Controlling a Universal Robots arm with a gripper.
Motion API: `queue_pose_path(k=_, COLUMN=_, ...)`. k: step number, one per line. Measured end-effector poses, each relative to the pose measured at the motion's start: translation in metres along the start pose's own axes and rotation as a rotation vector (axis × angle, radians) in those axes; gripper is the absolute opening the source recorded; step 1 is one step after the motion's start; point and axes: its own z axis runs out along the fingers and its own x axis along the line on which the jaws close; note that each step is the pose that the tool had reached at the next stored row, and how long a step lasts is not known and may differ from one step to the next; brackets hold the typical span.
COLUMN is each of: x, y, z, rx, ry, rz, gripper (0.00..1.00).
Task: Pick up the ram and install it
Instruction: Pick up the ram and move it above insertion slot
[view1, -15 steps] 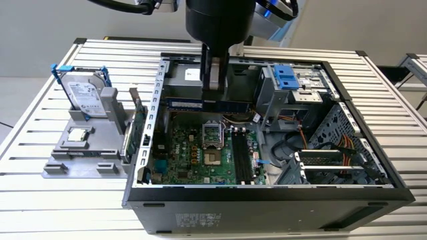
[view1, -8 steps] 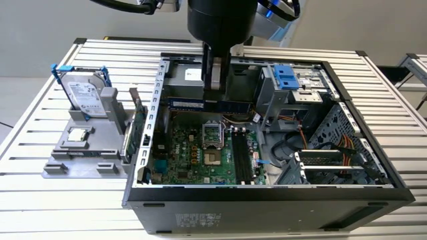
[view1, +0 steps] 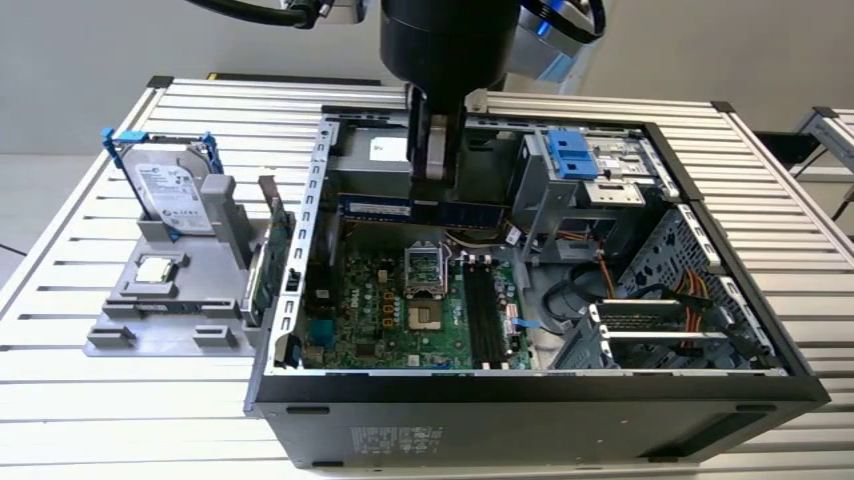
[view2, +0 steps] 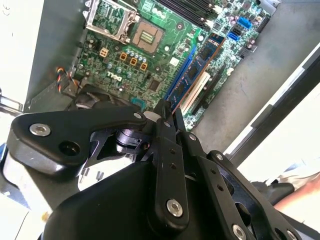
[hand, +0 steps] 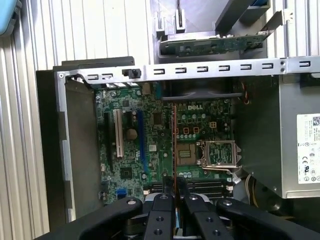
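Claw (view1: 434, 192) pinches the ram (view1: 378, 208) edgewise above the motherboard (view1: 374, 300).

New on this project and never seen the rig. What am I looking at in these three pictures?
It is one robot arm with a gripper, working over an open PC case that lies on a slatted table. The exterior view comes from a camera off the arm. Both wrist views come from cameras riding on the arm, looking past the gripper into the case. The gripper is shut on the ram, a thin stick held above the motherboard. In the second wrist view the ram runs away from the gripper. In the first wrist view it shows edge-on. Beside the case, on the exterior view's left, a grey fixture carries a hard drive and a small square processor.
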Motion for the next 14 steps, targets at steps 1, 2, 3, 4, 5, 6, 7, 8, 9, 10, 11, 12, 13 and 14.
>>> queue_pose_path(k=1, x=0.0, y=-0.0003, z=0.0, rx=-0.0001, ry=0.0, rz=0.001, gripper=0.0)
queue_pose_path(k=2, x=-0.0001, y=-0.0006, z=0.0, rx=-0.0002, ry=0.0, rz=0.002, gripper=0.0)
queue_pose_path(k=3, x=-0.0001, y=-0.0009, z=0.0, rx=-0.0004, ry=0.0, rz=0.003, gripper=0.0)
queue_pose_path(k=4, x=-0.0001, y=-0.0013, z=0.0, rx=-0.0005, ry=0.0001, rz=0.004, gripper=0.0)
queue_pose_path(k=5, x=-0.0001, y=-0.0016, z=0.0, rx=-0.0006, ry=0.0001, rz=0.005, gripper=0.0)
queue_pose_path(k=6, x=-0.0002, y=-0.0019, z=-0.0001, rx=-0.0007, ry=0.0001, rz=0.006, gripper=0.0)
queue_pose_path(k=7, x=-0.0002, y=-0.0023, z=-0.0001, rx=-0.0008, ry=0.0002, rz=0.007, gripper=0.0)
queue_pose_path(k=8, x=-0.0002, y=-0.0026, z=-0.0001, rx=-0.001, ry=0.0002, rz=0.008, gripper=0.0)
queue_pose_path(k=9, x=-0.0003, y=-0.003, z=0.0, rx=-0.0011, ry=0.0001, rz=0.008, gripper=0.0)
queue_pose_path(k=10, x=-0.0003, y=-0.0033, z=-0.0001, rx=-0.0012, ry=0.0001, rz=0.009, gripper=0.0)
queue_pose_path(k=11, x=-0.0003, y=-0.0037, z=-0.0001, rx=-0.0013, ry=0.0002, rz=0.01, gripper=0.0)
queue_pose_path(k=12, x=-0.0003, y=-0.004, z=-0.0001, rx=-0.0014, ry=0.0002, rz=0.011, gripper=0.0)
queue_pose_path(k=13, x=-0.0004, y=-0.0043, z=-0.0001, rx=-0.0015, ry=0.0001, rz=0.012, gripper=0.0)
queue_pose_path(k=14, x=-0.0004, y=-0.0047, z=-0.0001, rx=-0.0016, ry=0.0002, rz=0.013, gripper=0.0)
